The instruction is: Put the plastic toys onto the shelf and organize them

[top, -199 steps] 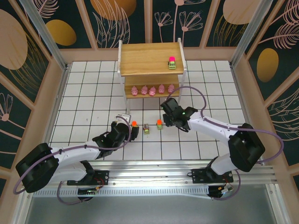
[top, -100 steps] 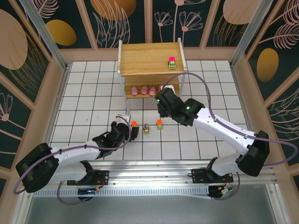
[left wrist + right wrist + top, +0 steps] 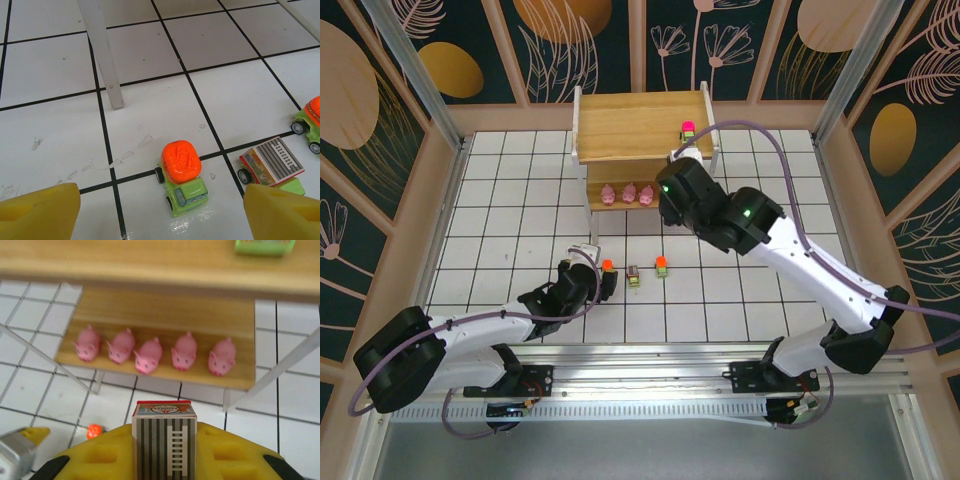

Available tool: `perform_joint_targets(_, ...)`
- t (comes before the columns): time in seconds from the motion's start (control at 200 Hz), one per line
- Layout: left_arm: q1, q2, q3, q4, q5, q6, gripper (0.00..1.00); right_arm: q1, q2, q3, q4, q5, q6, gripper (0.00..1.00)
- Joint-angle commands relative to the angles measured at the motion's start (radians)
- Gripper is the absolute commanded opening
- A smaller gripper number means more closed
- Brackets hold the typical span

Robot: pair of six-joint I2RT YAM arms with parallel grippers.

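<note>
The shelf [image 3: 640, 125] stands at the far middle of the table. Several pink pigs [image 3: 147, 355] line its lower tier, and a green vehicle with a magenta top [image 3: 687, 127] sits on the upper tier. My right gripper [image 3: 165, 452] is shut on a grey striped box-top vehicle [image 3: 164, 432], raised in front of the lower tier [image 3: 235, 375]. My left gripper [image 3: 161, 212] is open low over the table. An orange-top green truck [image 3: 181, 172] stands just ahead, between its yellow fingers [image 3: 40, 210].
A second striped box-top vehicle [image 3: 270, 162] and another orange-top truck [image 3: 312, 122] stand right of the left gripper. A thin white shelf leg [image 3: 102, 55] rises just beyond. Wooden walls [image 3: 445, 190] fence the tiled table.
The right arm has lifted and swung away from the table toys toward the shelf, carrying the striped vehicle. The left arm has stayed still.
</note>
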Motion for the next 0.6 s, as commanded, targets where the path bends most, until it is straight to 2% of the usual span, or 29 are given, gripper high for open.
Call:
perform_joint_targets(0.0, 0.006, -0.001, 0.023, 0.007, -0.012, -0.003, 0.85, 0.019, 0.043, 0.118, -0.079, 0.099, -0.028, 0.07)
perform_joint_targets(0.265, 0.006, 0.001, 0.022, 0.006, -0.015, -0.002, 0.85, 0.023, 0.152, 0.351, -0.092, 0.174, -0.096, 0.07)
perform_joint_targets(0.596, 0.006, -0.001, 0.022, 0.007, -0.017, 0.001, 0.85, 0.016, 0.425, 0.826, -0.236, 0.216, -0.186, 0.09)
